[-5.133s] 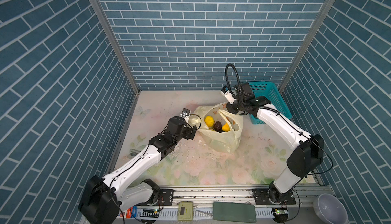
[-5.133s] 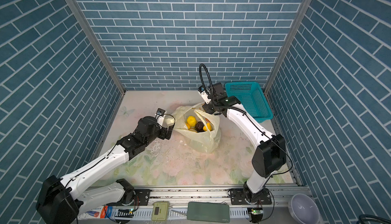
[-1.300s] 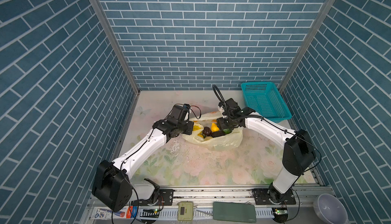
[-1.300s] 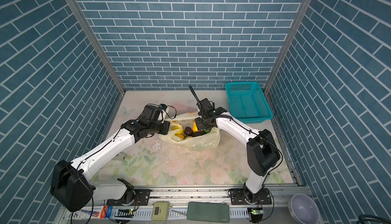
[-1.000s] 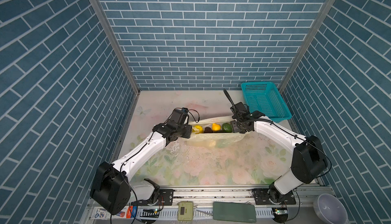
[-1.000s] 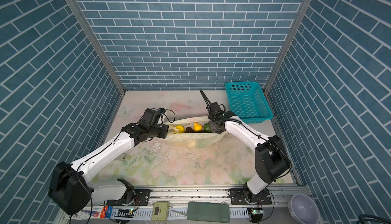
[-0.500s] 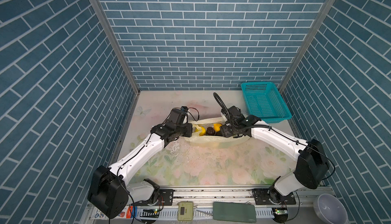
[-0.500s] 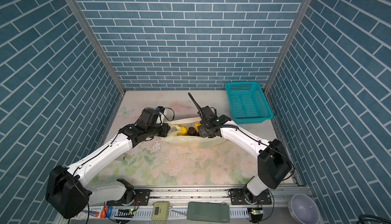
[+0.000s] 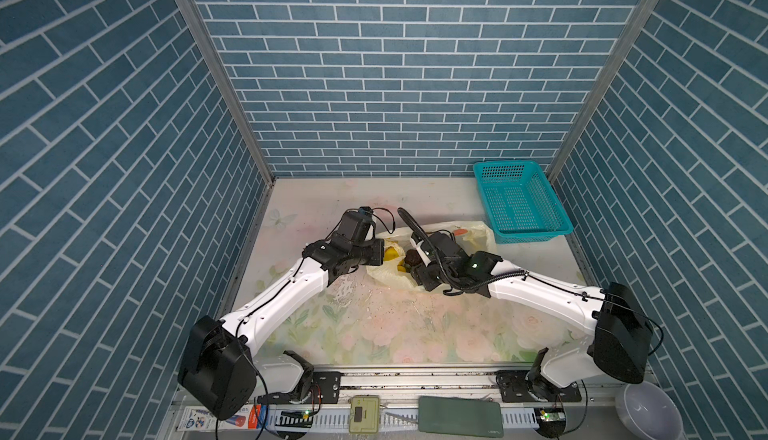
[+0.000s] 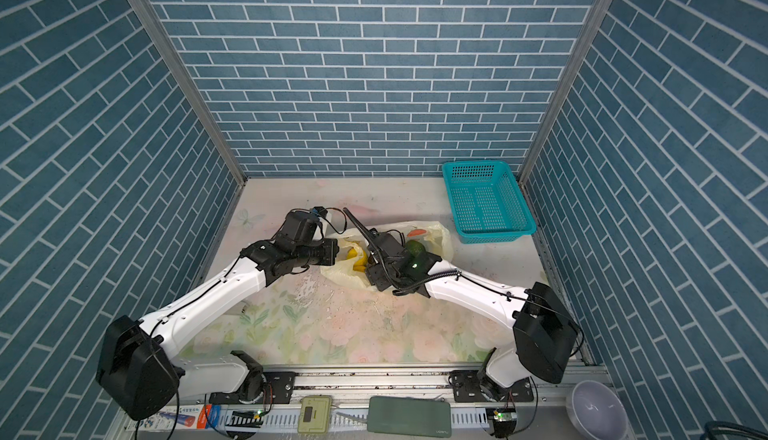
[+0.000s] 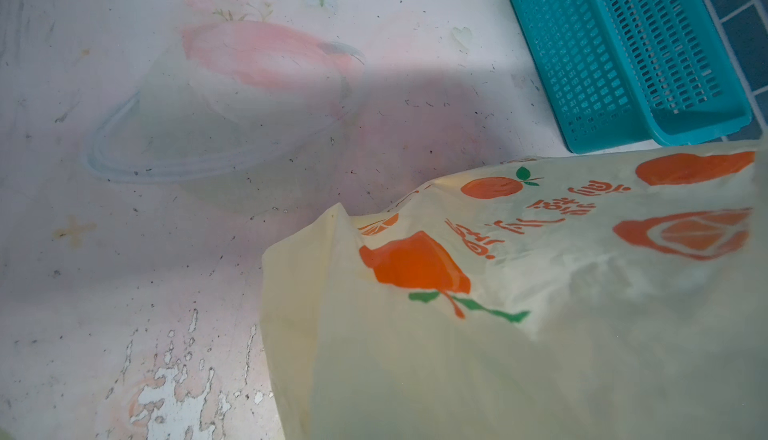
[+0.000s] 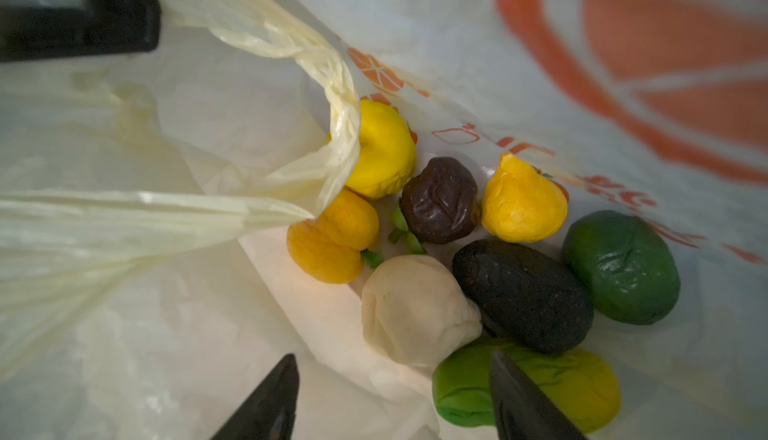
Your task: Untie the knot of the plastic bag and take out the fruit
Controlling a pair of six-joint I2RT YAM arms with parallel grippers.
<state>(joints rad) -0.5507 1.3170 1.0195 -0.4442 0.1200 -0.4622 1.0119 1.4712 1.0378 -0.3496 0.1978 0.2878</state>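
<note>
Since the right claw (image 12: 392, 359) sits inside the mouth of the thin, crinkly, pale yellow plastic bag (image 12: 166, 217), its two black tips spread wide w/ nothing btwn them, we read the step as the fruit pick, not the untying. No knot shows anywhere, and the bag lies open on the floral-print table top (image 9: 374, 325).

Just past the tips lies a cream-white doughy lump (image 12: 415, 309). It touches a dark brown-black oval piece (image 12: 523, 296) and a green-and-yellow piece (image 12: 528, 388) that one tip partly hides. Further in, the rest of the fruit bunches vs. the bag's printed wall: a round green piece (image 12: 621, 267), two yellow, one orange, one wrinkled dark brown.

Beyond them the left claw (image 9: 379, 250) is closed; we judge it pinches the bag's handle strip. Farthest off, the teal perforated plastic basket (image 9: 528, 236) stands just beside the bag's end; touching or not, we can't tell.

Next move, in our view: set the tips astride the cream lump, close w/o catching film, lift out.
</note>
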